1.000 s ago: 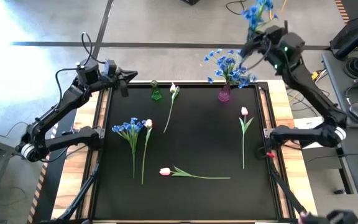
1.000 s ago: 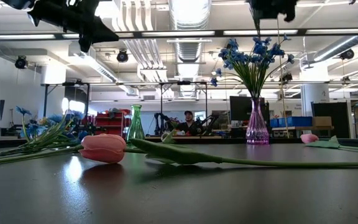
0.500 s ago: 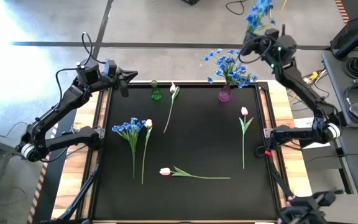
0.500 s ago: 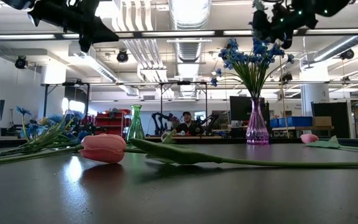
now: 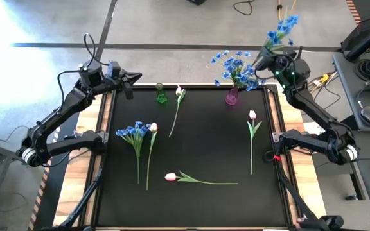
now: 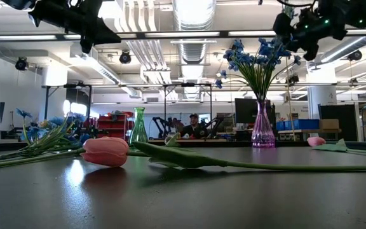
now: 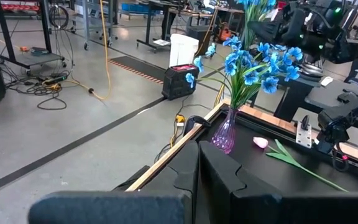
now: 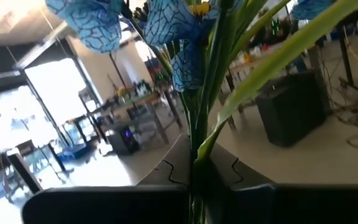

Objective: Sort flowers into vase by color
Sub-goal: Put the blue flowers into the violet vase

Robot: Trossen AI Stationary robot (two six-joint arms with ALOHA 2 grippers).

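My right gripper (image 5: pixel 264 59) is shut on a bunch of blue flowers (image 5: pixel 282 28), held in the air past the table's far right corner, just right of the purple vase (image 5: pixel 232 97). That vase holds other blue flowers (image 5: pixel 236 67). A small green vase (image 5: pixel 161 95) stands at the far edge. On the mat lie a blue bunch (image 5: pixel 133 131), two white tulips (image 5: pixel 179 92) (image 5: pixel 153 128) and two pink tulips (image 5: pixel 252 115) (image 5: pixel 170 176). My left gripper (image 5: pixel 131 81) hangs shut over the far left corner, holding nothing. My right gripper pinches the blue bunch's green stems (image 8: pixel 199 146) between its two fingers, below the blossoms (image 8: pixel 166 18). The bunch is lifted clear of the table, its blossoms up and leaning toward the table's right side.
The purple vase (image 7: pixel 225 133) and its blue flowers (image 6: pixel 256 57) stand close to the held bunch. The mat's middle between the lying flowers is bare. A person sits in the room far behind the table (image 6: pixel 192 124).
My right gripper has come down beside the purple vase with the blue bunch and has rolled, so that the blossoms now lean toward the table's right side. It has stayed shut on the stems.
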